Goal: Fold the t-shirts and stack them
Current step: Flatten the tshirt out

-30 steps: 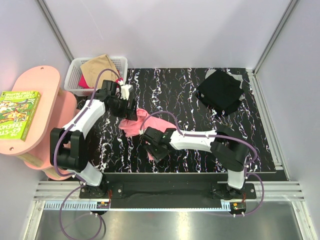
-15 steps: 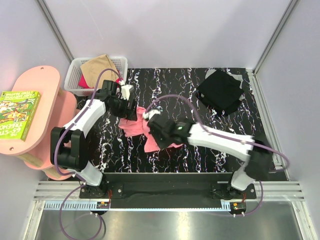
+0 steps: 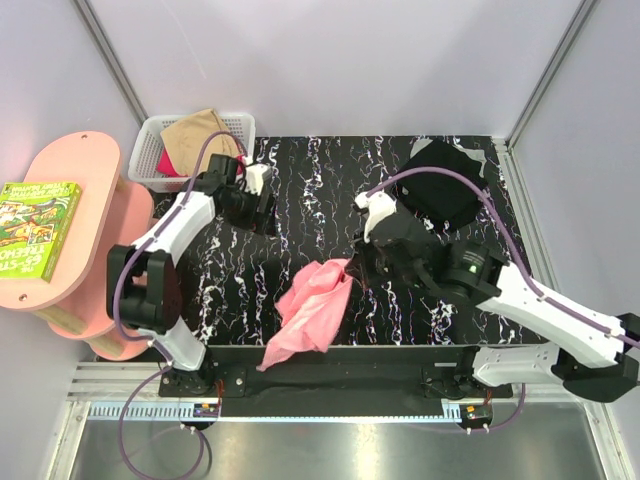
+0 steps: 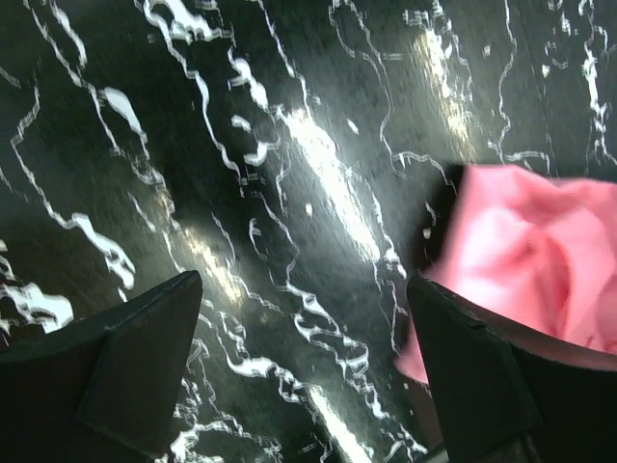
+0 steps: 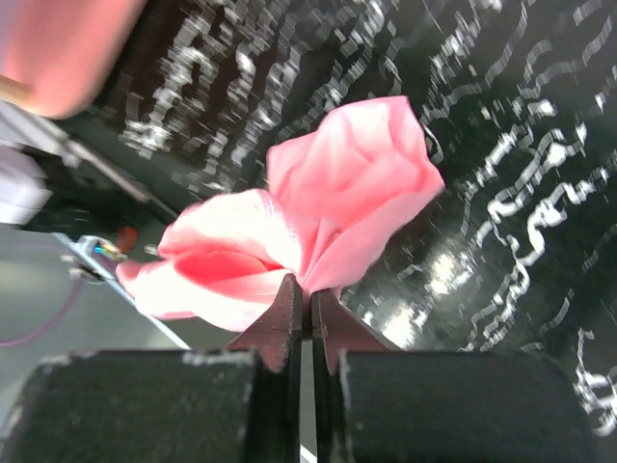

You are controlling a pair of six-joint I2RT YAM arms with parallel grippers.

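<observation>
The salmon pink t-shirt hangs bunched from my right gripper, which is shut on a fold of it; its lower end drapes past the table's front edge. In the right wrist view the gripper pinches the cloth between both fingertips. My left gripper stands open over bare table at the back left, nothing between its fingers; the pink t-shirt shows beyond its right finger. A black t-shirt lies folded at the back right.
A white mesh basket at the back left holds a tan t-shirt and a magenta one. A pink side table with a green book stands left of the black marbled table.
My right gripper shut on the pink t-shirt and carried it up and to the right, off the spot under the left gripper. The left arm barely moved and stays open.
</observation>
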